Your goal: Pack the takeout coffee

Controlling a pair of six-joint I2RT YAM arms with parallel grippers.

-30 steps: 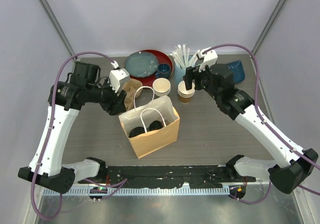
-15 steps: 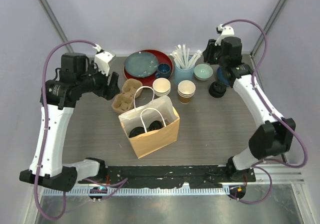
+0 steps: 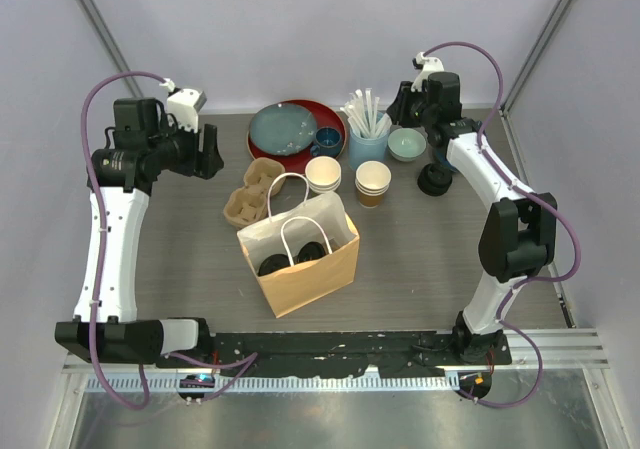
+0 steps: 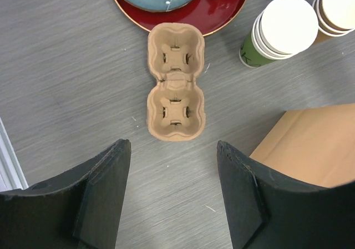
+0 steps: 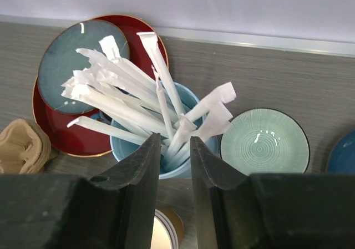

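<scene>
The takeout coffee shows only as two black lids inside the open brown paper bag at the table's middle; the cups' sides are hidden by the bag. My left gripper hangs open and empty at the back left, over bare table just short of the cardboard cup carrier. My right gripper hovers at the back over the blue cup of white straws. Its jaws stand a narrow gap apart with nothing between them.
Two lidless cup stacks stand behind the bag. A red plate with a blue plate on it, a teal bowl and a stack of black lids line the back. The bag's corner lies right of my left fingers.
The right arm swung from the cup stacks to the back, over the straw cup, its jaws narrowing. The left arm drew back leftward, away from the bag and carrier.
</scene>
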